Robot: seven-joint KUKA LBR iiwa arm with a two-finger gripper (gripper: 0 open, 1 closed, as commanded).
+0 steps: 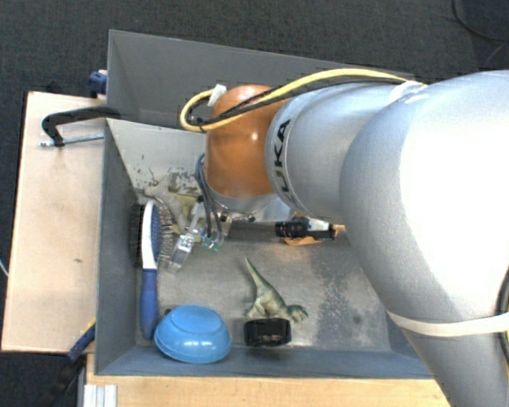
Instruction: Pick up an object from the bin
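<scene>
My tool [200, 234] sits low at the left of the bin [111, 305], over a small pale object [179, 252] just beside the blue-handled hairbrush [149, 264]. Likely my pick, being nearest. Tool's opening: cannot tell. Green toy dinosaur [268, 297] and blue bowl [192, 334] lie apart.

The arm [415, 194] has thick, rounded silver-grey links with black KUKA lettering [279, 156] near the frame's centre. An orange cover [242, 144] caps its wrist, a yellow cable [273, 89] loops over that, and the small gripper [200, 236] is bare metal.
</scene>
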